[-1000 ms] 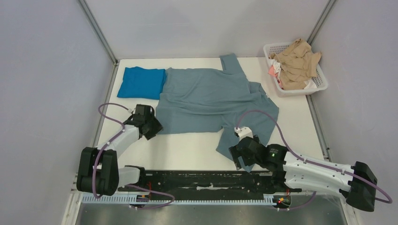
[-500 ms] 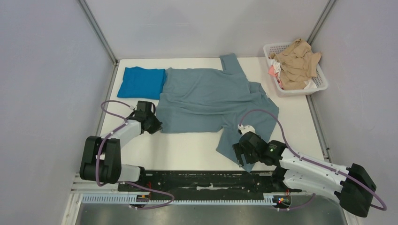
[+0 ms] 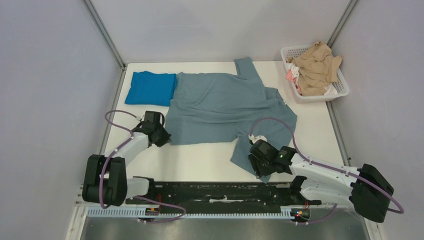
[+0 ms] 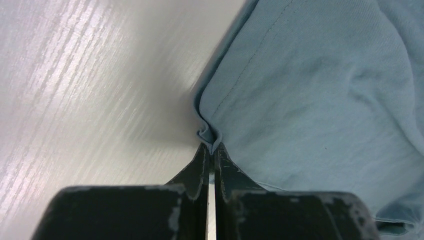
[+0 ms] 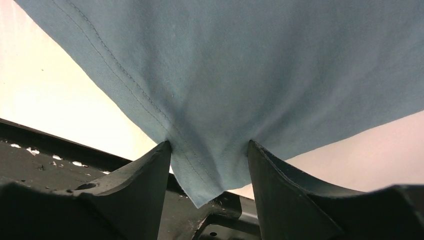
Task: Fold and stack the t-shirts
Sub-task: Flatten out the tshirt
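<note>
A folded blue shirt (image 3: 150,88) lies flat at the far left corner of the white table (image 3: 200,160), its right edge touching or just under the left edge of the grey shirt (image 3: 220,105). In front of it, the left gripper (image 4: 211,150) is low on the table at the grey shirt's near left corner, and the wrist view shows its jaws pressed together on a small puckered fold of the hem there. The grey shirt is spread open and wrinkled across the middle of the table. One sleeve points toward the back wall, and a long flap runs down toward the near edge on the right. The right gripper (image 5: 209,145) is at the near tip of that flap. Its dark fingers (image 5: 145,185) stand well apart, with the stitched corner of the cloth hanging down between them, and the two fingertips touch the cloth on either side. Below that corner, the black rail at the table's near edge shows in the right wrist view. At the far right corner stands a white lattice basket (image 3: 322,98), heaped with tan clothes (image 3: 315,67) and apart from both shirts.
</note>
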`<state>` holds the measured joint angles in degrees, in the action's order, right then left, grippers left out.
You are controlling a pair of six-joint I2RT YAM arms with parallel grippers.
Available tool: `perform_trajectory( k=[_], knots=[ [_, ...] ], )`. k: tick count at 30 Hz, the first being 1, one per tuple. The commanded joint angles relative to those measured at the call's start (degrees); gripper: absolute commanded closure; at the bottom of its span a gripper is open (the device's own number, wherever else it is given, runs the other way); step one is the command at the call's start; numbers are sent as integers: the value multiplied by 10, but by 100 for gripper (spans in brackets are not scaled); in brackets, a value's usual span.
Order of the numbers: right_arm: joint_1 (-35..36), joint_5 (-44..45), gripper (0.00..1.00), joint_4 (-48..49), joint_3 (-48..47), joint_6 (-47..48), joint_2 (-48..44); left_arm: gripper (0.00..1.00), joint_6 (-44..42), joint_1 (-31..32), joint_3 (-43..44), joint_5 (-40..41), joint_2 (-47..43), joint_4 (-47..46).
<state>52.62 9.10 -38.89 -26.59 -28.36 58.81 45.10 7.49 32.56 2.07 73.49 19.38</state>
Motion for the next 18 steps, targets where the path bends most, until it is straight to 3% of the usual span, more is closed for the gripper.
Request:
perform_trajectory(
  k=[1,5,7,13,18],
  knots=[
    [-1,9,40,-44,-3,-15,22,98,9,0,-9,19,-22,13],
    [15,52,42,-77,-21,-35,26,98,10,0,-9,19,-29,14],
    [21,69,48,-93,-30,-45,25,98,10,0,-12,22,-34,13],
    [35,56,49,-74,12,-61,61,98,11,0,-18,28,-39,7],
    [28,10,64,4,61,-68,71,98,9,0,-17,23,-35,6]
  ],
)
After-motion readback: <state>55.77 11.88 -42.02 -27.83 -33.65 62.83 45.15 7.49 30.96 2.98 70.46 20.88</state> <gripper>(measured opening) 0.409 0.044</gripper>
